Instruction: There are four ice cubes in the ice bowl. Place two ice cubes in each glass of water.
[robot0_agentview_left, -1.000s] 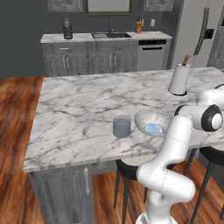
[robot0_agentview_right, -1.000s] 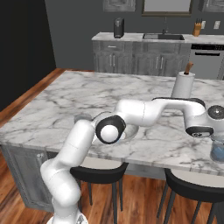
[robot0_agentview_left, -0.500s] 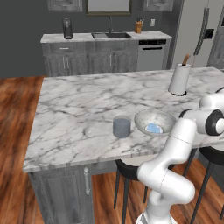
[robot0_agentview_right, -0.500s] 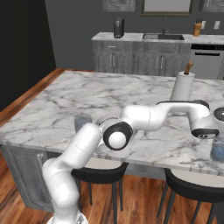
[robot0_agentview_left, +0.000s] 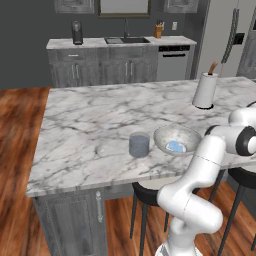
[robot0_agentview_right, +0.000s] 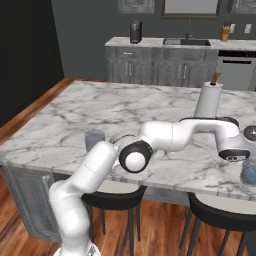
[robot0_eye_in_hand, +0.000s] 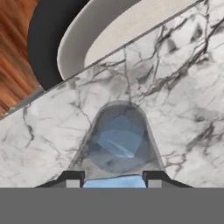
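Directly below, a glass of water (robot0_eye_in_hand: 118, 142) holds one cube; jaws clamp an ice cube (robot0_eye_in_hand: 113, 181).

White cylinder (robot0_agentview_left: 205, 90) (brown-tipped) stands on marble island (robot0_agentview_left: 90, 120) — black stools (robot0_agentview_right: 227, 220) below.

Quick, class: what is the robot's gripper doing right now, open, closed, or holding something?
Gripper: closed on a small light blue ice cube, held above a translucent grey-blue glass tumbler that already has one cube in it.
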